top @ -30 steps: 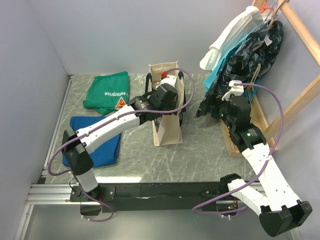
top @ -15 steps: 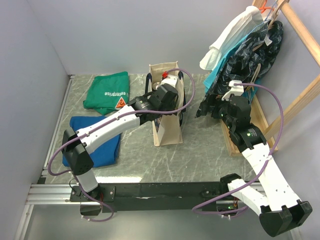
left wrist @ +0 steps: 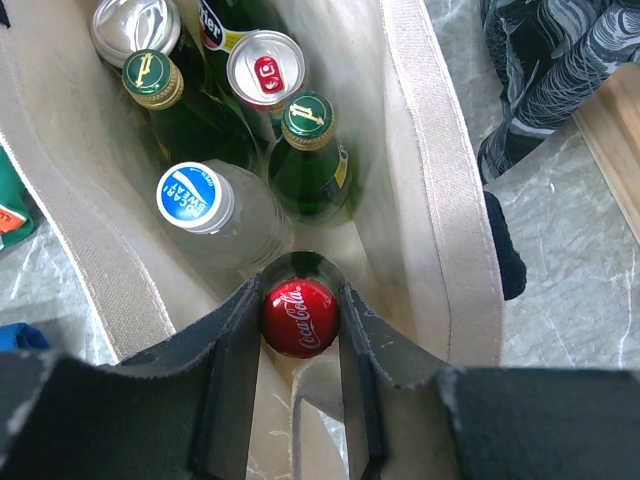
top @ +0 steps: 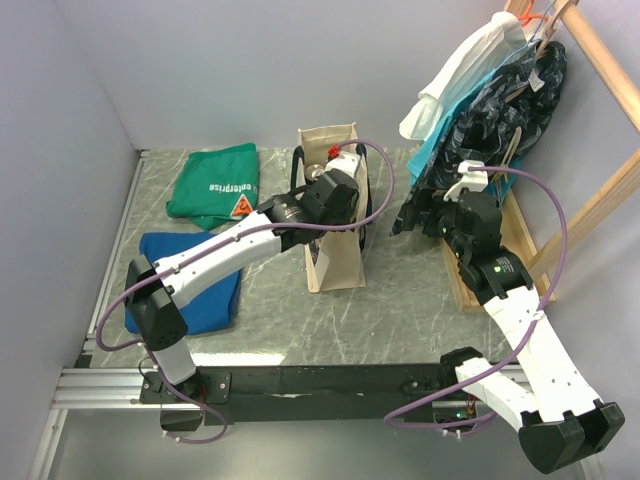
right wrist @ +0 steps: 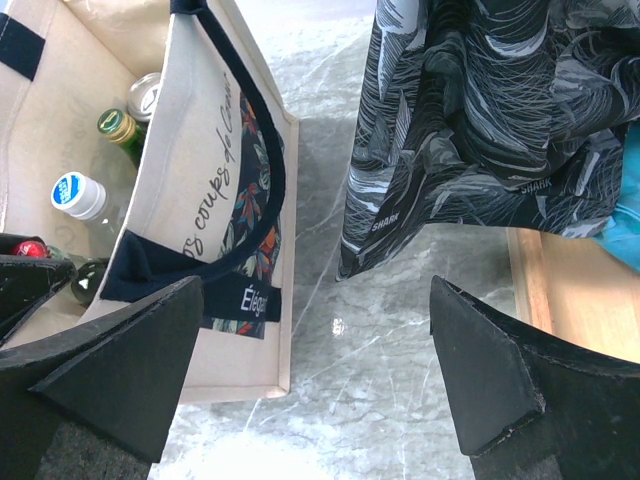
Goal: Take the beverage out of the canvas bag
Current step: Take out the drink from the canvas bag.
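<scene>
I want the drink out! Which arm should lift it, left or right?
Left. The left gripper grips the red-capped Coca-Cola bottle inside the canvas bag; the right gripper hangs open outside it.

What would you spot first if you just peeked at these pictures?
The red Coca-Cola bottle cap, pinched by the left tool down inside the canvas bag. Packed in with it are green bottles, cans and a blue-and-white cap. Off to the right, the right tool hangs wide open beside dark patterned clothes on a wooden rack.
</scene>
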You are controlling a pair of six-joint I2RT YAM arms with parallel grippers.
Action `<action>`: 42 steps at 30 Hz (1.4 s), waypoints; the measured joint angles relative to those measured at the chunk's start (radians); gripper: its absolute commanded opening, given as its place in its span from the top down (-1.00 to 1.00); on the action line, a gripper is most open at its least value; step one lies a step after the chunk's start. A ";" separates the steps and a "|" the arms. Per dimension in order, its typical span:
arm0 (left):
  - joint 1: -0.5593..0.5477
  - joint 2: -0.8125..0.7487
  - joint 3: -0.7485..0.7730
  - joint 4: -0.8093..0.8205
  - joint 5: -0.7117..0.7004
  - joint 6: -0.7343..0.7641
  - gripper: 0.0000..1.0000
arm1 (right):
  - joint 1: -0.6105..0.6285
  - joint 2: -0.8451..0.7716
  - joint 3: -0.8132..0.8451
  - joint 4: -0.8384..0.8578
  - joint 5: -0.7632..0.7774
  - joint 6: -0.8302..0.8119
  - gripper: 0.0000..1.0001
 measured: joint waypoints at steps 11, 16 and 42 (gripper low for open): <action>-0.002 -0.002 -0.006 0.013 -0.012 0.004 0.98 | 0.000 0.000 0.000 0.000 0.001 -0.002 -1.00; -0.003 -0.019 -0.025 0.028 -0.018 0.005 0.98 | 0.000 0.000 0.000 0.000 0.001 -0.003 -1.00; -0.004 -0.043 0.019 0.033 -0.022 0.056 0.98 | 0.000 0.000 0.000 0.000 0.006 -0.003 -1.00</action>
